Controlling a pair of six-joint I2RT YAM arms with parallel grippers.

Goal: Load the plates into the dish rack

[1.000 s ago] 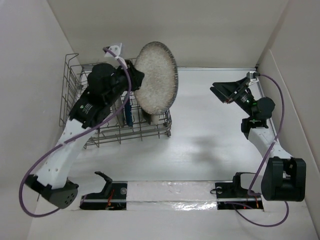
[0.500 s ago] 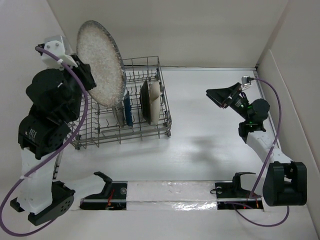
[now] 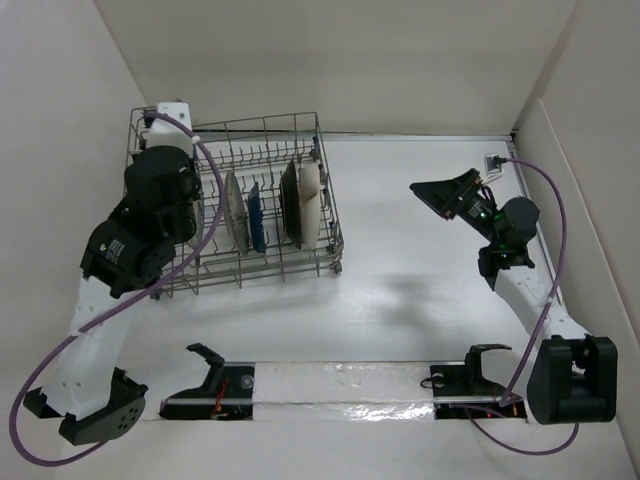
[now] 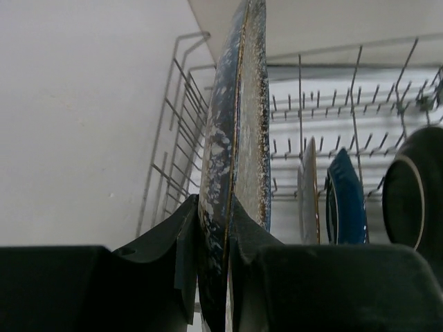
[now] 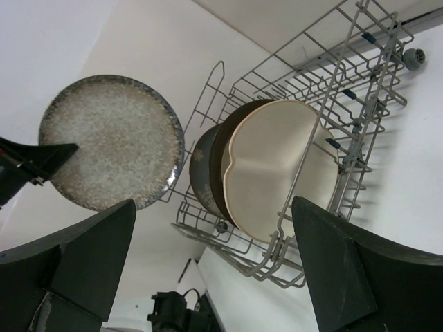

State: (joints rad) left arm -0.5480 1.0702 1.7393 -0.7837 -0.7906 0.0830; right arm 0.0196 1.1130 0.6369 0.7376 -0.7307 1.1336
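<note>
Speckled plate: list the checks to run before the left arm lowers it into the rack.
1. Grip: left fingers clamp the speckled plate at its rim, one on each side: ok.
2. Tilt: the plate stands on edge, near upright: ok.
3. Free room: the rack tines between the plate and the thin dish look bare: ok.
4. Lower rim lined up with a slot: hidden behind the fingers: cannot tell.
5. Right fingers open and apart from the rack: ok.
6. Cream plate and the two behind it stand in the rack: ok.
</note>
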